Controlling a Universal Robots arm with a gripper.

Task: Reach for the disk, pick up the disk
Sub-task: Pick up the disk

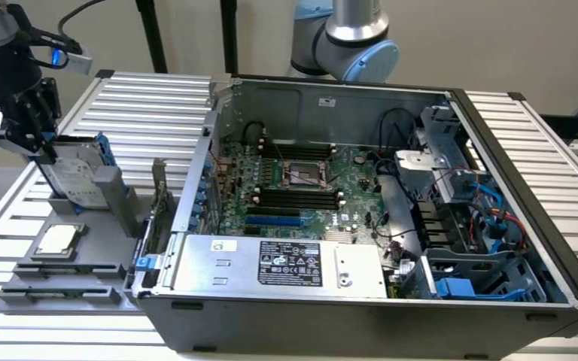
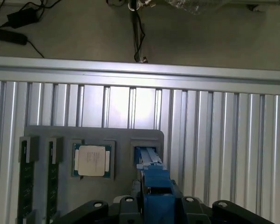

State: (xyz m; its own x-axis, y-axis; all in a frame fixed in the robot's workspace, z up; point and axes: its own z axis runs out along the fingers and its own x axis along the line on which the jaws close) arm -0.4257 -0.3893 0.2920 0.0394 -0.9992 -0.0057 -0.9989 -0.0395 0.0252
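Blue plastic sits dead centre under my gripper (image 1: 38, 147); it is the carrier frame of the disk (image 1: 74, 171), and I am right at its upper edge, and I have closed on it. The disk stands on edge in a grey stand (image 1: 118, 201) at the exterior view's left, on the slatted aluminium table (image 1: 148, 98), just beside the open computer case (image 1: 369, 320); it looks seated in its slot, so I judge the lift not yet made. On the same grey tray (image 1: 68, 301), near the disk but apart from it, lies a small square chip (image 1: 56, 241).

Risks, as I judge them: the frame is smooth plastic and the drive probably heavy for so thin an edge, so a shallow or off-centre hold could let it pivot or slip; a pull at an angle could jam it against the slot walls and drag the tray along; a drop could land it on the chip.

The exterior view gives the disk's silver face, its upright stance and the case; the wrist view looks straight along the blue frame (image 2: 154, 179) into the slot, and adds two memory sticks (image 2: 25, 179) lying beside the chip.
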